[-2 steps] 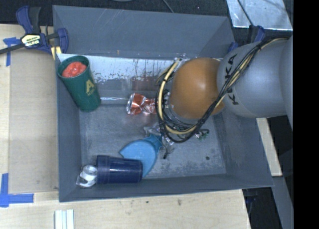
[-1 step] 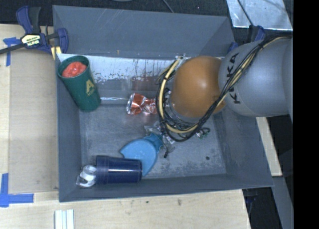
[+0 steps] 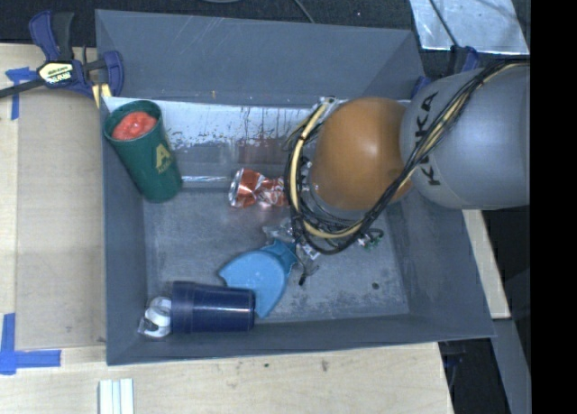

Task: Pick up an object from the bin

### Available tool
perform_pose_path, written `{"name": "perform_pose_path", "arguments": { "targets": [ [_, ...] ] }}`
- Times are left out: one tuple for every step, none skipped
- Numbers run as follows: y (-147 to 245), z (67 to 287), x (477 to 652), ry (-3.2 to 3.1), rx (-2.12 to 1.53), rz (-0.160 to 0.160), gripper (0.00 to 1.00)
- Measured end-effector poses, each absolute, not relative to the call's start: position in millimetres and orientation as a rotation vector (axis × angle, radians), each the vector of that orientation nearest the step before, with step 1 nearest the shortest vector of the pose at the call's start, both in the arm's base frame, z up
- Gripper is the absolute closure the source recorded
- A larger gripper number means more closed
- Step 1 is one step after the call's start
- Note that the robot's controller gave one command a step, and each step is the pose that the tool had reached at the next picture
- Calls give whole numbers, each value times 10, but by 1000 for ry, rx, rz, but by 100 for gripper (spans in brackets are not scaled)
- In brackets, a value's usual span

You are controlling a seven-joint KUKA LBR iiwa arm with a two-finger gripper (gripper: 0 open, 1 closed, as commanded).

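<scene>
My gripper (image 3: 303,262) reaches down from under the arm's orange cover near the middle of the bin. Its tip is at the narrow upper-right end of a light blue flat rounded thing (image 3: 255,278), touching or just above it. A crushed red and silver can (image 3: 255,190) lies a little up and left of the gripper. Against the light blue thing's left edge lies a dark blue cylinder (image 3: 211,308) on its side, with a silver cap at its left end.
A dark green cup with a red top (image 3: 144,151) leans in the bin's upper left corner. The arm comes in from the right and covers the bin's right middle. Bare floor shows at the lower right and left middle.
</scene>
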State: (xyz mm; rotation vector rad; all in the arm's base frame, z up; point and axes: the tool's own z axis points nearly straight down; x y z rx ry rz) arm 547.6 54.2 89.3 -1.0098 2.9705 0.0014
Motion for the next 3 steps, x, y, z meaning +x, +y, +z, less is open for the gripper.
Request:
{"name": "perform_pose_path", "arguments": {
  "targets": [
    [541,1124,5467,2974,-1010,3,100],
    [540,1336,5491,2965,-1006,-1,100],
    [541,1462,5496,2964,-1005,-2,100]
  ]
}}
